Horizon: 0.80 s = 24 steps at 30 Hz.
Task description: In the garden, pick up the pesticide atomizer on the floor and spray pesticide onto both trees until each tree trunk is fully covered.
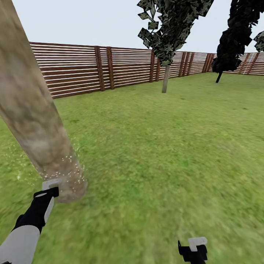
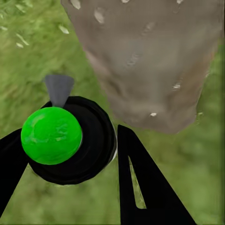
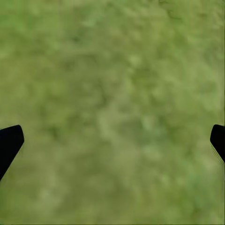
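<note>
A thick, mottled grey-brown tree trunk (image 1: 33,110) leans up from the grass at the left, with white spray droplets (image 1: 69,165) speckling its base. My left gripper (image 1: 49,187) sits right beside that base. In the left wrist view the left gripper (image 2: 70,145) is shut on the pesticide atomizer (image 2: 51,136), a black round body with a bright green cap. Its grey nozzle (image 2: 58,89) points toward the trunk (image 2: 150,61), which carries pale droplets. A second tree (image 1: 165,79) with a pale trunk stands far off by the fence. My right gripper (image 1: 192,250) hangs low, open over bare grass (image 3: 112,93).
The green lawn (image 1: 165,154) stretches ahead and to the right. A brown slatted fence (image 1: 84,68) closes the back. A dark slim tree (image 1: 234,36) stands at the far right.
</note>
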Motion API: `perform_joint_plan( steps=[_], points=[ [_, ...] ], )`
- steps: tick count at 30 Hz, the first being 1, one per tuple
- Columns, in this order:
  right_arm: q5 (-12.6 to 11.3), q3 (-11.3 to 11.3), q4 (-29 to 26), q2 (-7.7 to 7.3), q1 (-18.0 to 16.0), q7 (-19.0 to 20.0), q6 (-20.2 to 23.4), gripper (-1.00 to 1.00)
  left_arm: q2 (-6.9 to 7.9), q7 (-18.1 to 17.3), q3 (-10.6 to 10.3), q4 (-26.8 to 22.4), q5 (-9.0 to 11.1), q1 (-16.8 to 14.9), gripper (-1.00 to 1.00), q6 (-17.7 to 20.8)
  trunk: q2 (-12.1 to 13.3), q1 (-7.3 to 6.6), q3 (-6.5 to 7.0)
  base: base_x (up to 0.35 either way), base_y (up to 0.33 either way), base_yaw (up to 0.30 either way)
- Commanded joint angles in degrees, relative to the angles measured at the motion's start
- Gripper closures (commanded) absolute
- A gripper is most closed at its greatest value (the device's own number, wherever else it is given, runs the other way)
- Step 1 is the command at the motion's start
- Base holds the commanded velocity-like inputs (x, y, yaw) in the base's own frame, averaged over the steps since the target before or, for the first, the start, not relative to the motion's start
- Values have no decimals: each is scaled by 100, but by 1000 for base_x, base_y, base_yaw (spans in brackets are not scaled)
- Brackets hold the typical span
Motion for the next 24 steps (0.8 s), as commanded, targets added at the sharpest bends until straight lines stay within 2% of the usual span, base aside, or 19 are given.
perform_joint_plan(
  steps=[1, 4, 8, 15, 24],
  points=[
    [61, -20, 6, 0, -4, -35, -10, -100, -4, -5, 6, -7, -70, -3, 100, 36, -2, 2, -5, 333, -31, 0],
    [61, -20, 6, 0, -4, -35, -9, -100, -6, -5, 5, -6, -76, -3, 100, 36, -2, 2, -5, 235, -155, 0],
    [61, -20, 6, -1, -4, -35, -11, -100, 2, -11, 5, -6, -43, -3, 100, 36, -2, 2, -5, 31, -225, 0],
    [61, -20, 6, 2, -4, -31, -9, -100, 2, -9, 22, -6, -40, 3, 100, 30, -2, 2, -5, -2, -17, 0],
    [61, -20, 6, 3, -4, -28, -9, -100, 2, -6, 12, -6, -42, 6, 100, 27, -2, 2, -5, -242, -139, 0]
  ],
)
